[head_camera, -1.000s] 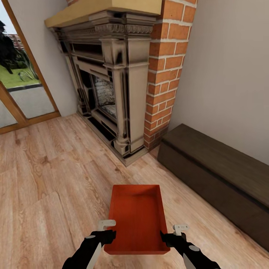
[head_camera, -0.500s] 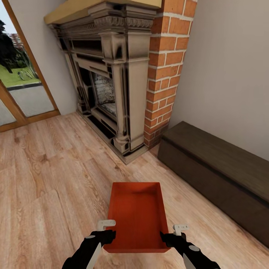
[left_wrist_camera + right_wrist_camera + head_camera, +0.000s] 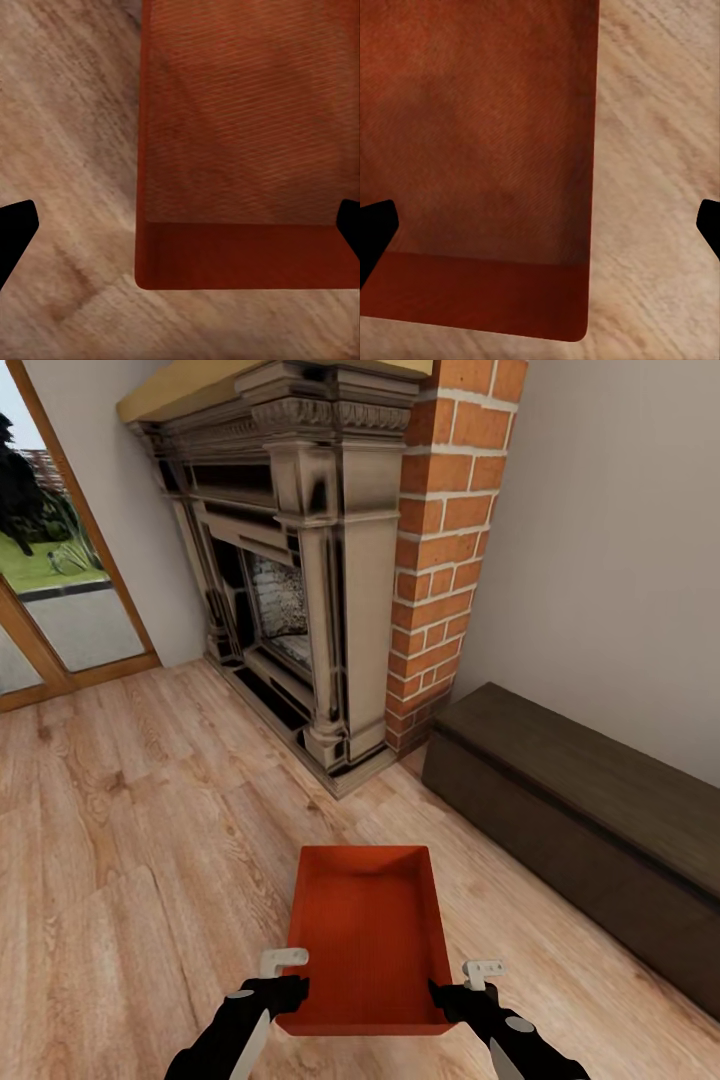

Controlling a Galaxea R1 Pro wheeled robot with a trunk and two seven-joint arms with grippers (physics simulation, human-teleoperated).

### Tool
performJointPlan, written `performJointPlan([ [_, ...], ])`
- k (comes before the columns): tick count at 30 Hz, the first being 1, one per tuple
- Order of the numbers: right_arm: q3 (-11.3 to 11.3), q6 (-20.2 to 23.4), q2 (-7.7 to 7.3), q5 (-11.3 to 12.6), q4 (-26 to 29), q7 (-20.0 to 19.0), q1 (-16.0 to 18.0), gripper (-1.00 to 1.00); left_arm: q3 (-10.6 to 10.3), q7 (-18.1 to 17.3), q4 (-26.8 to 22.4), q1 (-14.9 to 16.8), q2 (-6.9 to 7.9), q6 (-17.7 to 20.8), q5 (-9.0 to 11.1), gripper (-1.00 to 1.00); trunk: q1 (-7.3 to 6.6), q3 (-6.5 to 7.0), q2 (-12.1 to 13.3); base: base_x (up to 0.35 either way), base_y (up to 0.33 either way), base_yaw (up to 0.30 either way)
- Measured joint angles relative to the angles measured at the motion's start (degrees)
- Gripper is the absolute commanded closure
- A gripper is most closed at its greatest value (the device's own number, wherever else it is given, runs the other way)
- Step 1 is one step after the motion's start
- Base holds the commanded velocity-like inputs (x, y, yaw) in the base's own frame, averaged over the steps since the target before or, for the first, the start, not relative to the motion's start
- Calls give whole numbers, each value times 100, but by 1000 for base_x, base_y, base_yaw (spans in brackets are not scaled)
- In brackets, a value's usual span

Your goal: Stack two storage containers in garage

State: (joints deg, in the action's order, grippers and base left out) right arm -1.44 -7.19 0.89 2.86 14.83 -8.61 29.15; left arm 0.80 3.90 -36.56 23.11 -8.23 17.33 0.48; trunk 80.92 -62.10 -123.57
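One orange-red storage container (image 3: 365,935) sits open-top on the light wood plank floor of the living room, straight ahead of me, and it holds nothing. My left gripper (image 3: 283,992) is at its near left corner and my right gripper (image 3: 450,996) at its near right corner. In the left wrist view the left gripper (image 3: 180,229) is open, one fingertip (image 3: 15,232) over the floor and the other over the container (image 3: 240,150) inside. The right gripper (image 3: 540,229) is open the same way across the container (image 3: 480,150) wall.
A dark ornate fireplace (image 3: 300,580) with a brick column (image 3: 450,560) stands ahead. A long dark low cabinet (image 3: 580,810) runs along the right wall. A glass door (image 3: 50,590) with a wood frame is at the far left. Open plank floor (image 3: 130,860) lies to the left.
The whole picture has shifted up slightly, so the camera moved. The container shifted up with the floor while both grippers kept their place in the picture.
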Motion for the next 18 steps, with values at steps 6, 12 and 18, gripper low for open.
performJointPlan([
  [6, 0, 0, 0, 0, 0, -5, 0, -100, 3, 6, -6, 0, 16, -6, -1, -100, 0, 0, 0, 26, 0, 0],
  [12, 0, 0, -2, 0, 0, -2, 0, -100, 8, 9, -7, 0, 4, -3, 21, -100, 0, 0, 0, 67, 0, 0],
  [18, 0, 0, -3, 0, 0, -4, 0, -100, 8, 5, -7, 0, 1, -14, 42, -100, 0, 0, 0, 8, 0, 0],
])
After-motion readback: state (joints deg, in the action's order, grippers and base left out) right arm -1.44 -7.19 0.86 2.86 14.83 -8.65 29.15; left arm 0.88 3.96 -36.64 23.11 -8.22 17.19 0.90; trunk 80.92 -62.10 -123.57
